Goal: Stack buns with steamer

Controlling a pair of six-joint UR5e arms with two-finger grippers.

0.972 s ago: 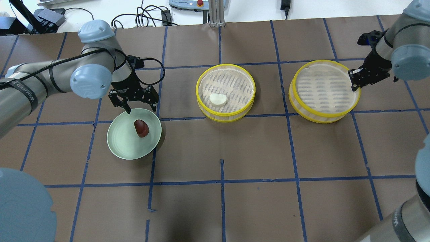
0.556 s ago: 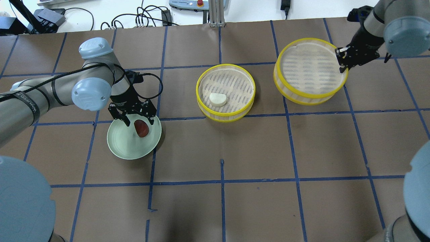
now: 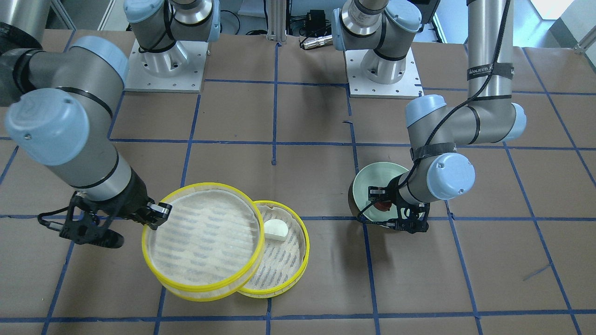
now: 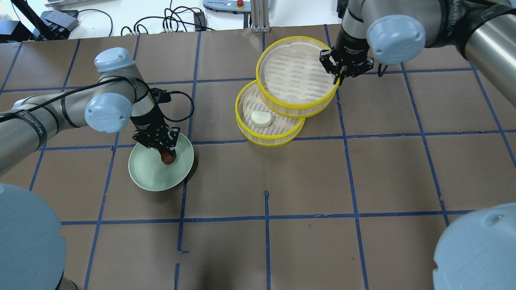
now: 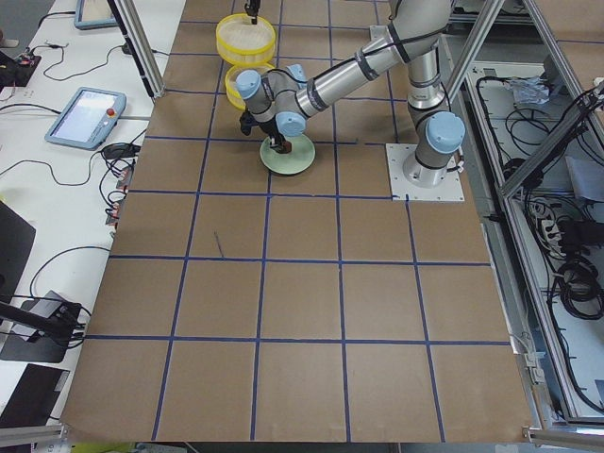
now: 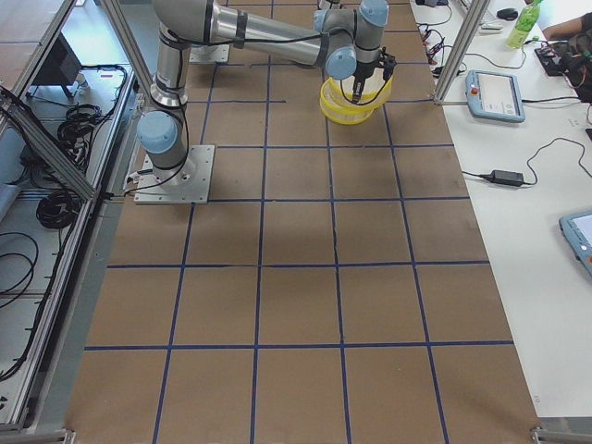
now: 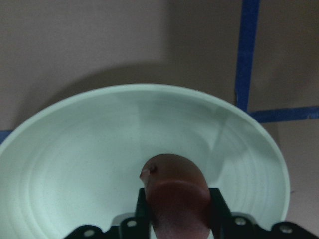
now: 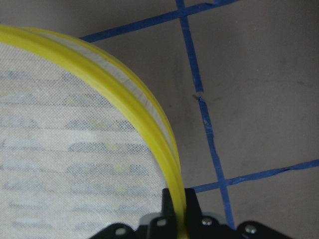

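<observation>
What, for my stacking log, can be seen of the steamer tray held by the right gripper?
The held steamer tray is a round, shallow basket with bright yellow bands at top and bottom, a pale wall and a whitish mesh floor. It looks empty. The right gripper is shut on its rim, one finger inside and one outside. It hangs roughly level, overlapping the far part of the second tray, which holds the white bun. Whether the two trays touch cannot be told.

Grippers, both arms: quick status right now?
Left gripper: shut on the reddish-brown bun in the green bowl.
Right gripper: shut on the rim of the empty steamer tray, partly over the other tray.
</observation>
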